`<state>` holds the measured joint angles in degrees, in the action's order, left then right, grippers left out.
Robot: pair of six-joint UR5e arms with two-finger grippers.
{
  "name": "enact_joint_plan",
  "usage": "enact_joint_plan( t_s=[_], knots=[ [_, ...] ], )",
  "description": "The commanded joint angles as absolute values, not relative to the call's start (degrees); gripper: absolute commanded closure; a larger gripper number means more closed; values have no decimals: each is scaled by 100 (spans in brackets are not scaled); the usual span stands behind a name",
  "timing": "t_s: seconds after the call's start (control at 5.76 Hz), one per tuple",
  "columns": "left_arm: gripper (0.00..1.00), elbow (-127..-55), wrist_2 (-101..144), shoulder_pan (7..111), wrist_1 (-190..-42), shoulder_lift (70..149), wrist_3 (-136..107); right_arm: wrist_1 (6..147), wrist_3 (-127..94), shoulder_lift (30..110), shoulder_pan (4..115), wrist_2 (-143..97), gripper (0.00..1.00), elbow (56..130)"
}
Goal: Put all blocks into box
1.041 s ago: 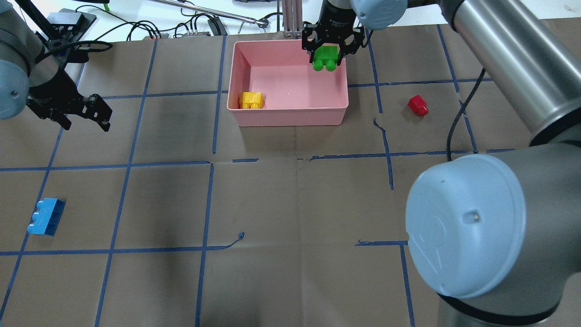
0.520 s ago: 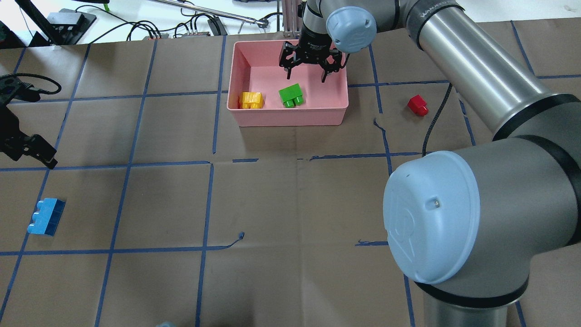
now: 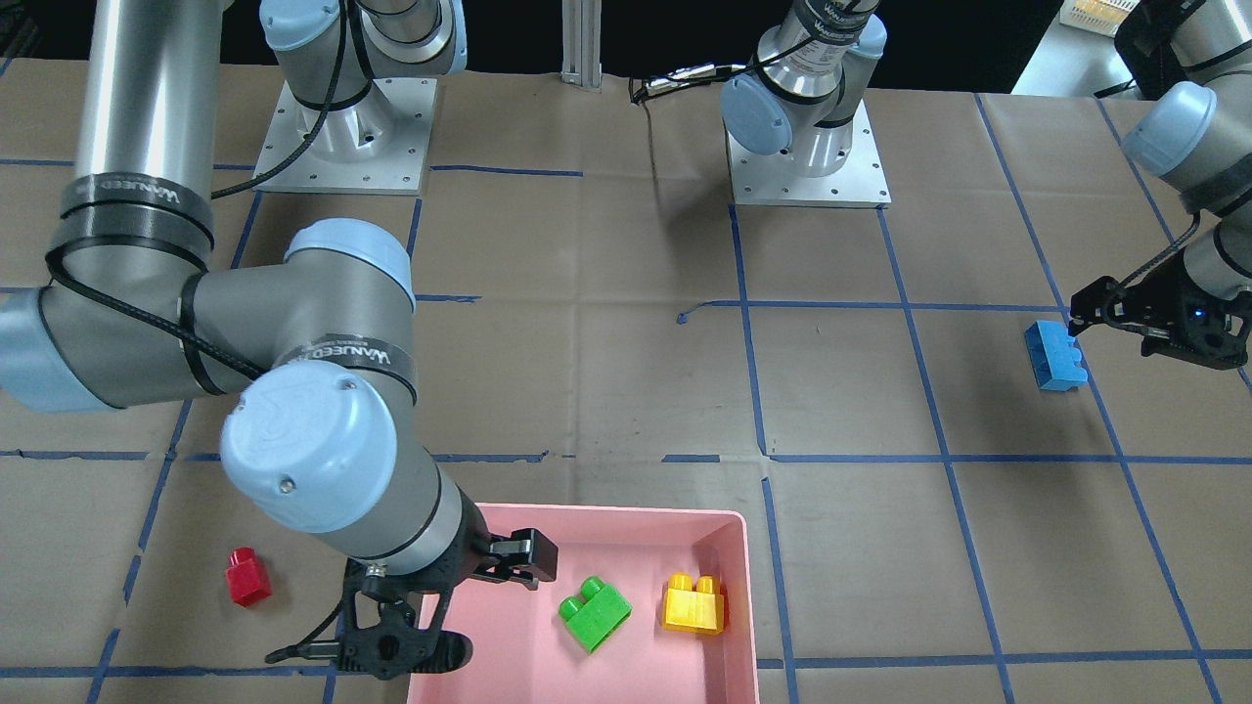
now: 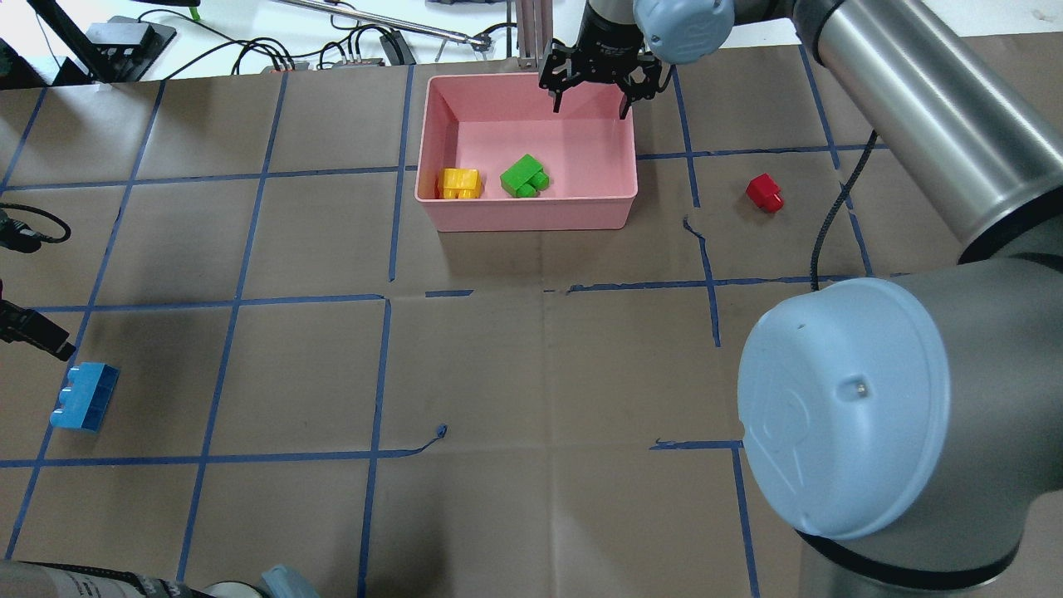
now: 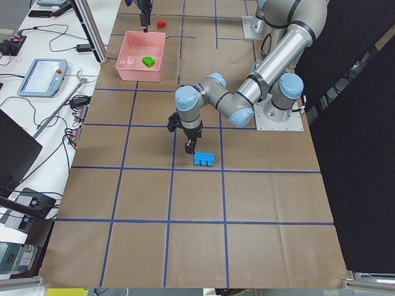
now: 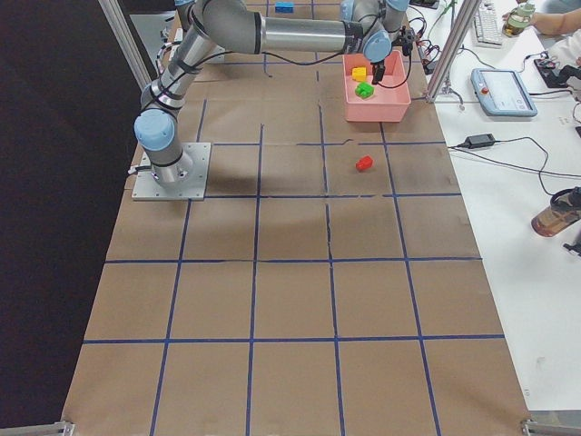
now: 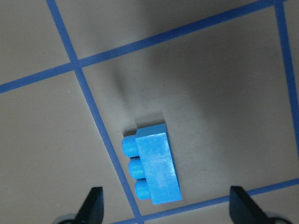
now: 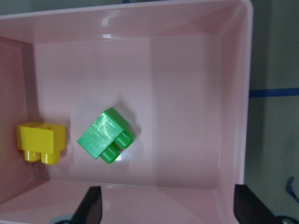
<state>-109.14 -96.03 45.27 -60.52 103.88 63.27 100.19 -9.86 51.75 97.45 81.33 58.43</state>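
Note:
The pink box (image 4: 531,214) stands at the table's far middle. A green block (image 4: 524,176) and a yellow block (image 4: 460,183) lie inside it near its front wall; both show in the right wrist view, green (image 8: 105,135) and yellow (image 8: 41,140). My right gripper (image 4: 590,101) is open and empty above the box's far rim. A red block (image 4: 764,193) lies on the table to the right of the box. A blue block (image 4: 85,396) lies at the left edge. My left gripper (image 7: 168,210) is open, just above and beside the blue block (image 7: 152,170), not touching it.
Brown paper with a blue tape grid (image 4: 378,365) covers the table. Cables (image 4: 274,54) and an aluminium post (image 4: 531,33) sit behind the box at the far edge. My right arm's large elbow (image 4: 847,415) fills the near right of the overhead view.
My right gripper opened and let go of the green block, which now lies in the box; the gripper is still above the far rim. My left arm moved down towards the blue block.

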Motion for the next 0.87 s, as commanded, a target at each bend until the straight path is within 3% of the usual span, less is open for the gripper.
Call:
enact_joint_plan(
  t_s=[0.0, 0.35, 0.52, 0.69],
  knots=[
    [5, -11310, -9536, 4273, -5522, 10782, 6442, 9521, 369, 5448, 8987, 8209, 1, 5897],
    [6, -11373, -9545, 4254, -5203, 11039, 6416, 9360, 2214, 5458, 8536, 8759, 1, 5933],
    [27, -11390, -9554, 4254, -5212, 11074, 6407, 9386, 2850, 5423, 8386, 8771, 1, 6028],
    [31, -11417, -9571, 4254, -5221, 11074, 6407, 9543, 3170, 5414, 8280, 8815, 1, 6412]
  ],
)
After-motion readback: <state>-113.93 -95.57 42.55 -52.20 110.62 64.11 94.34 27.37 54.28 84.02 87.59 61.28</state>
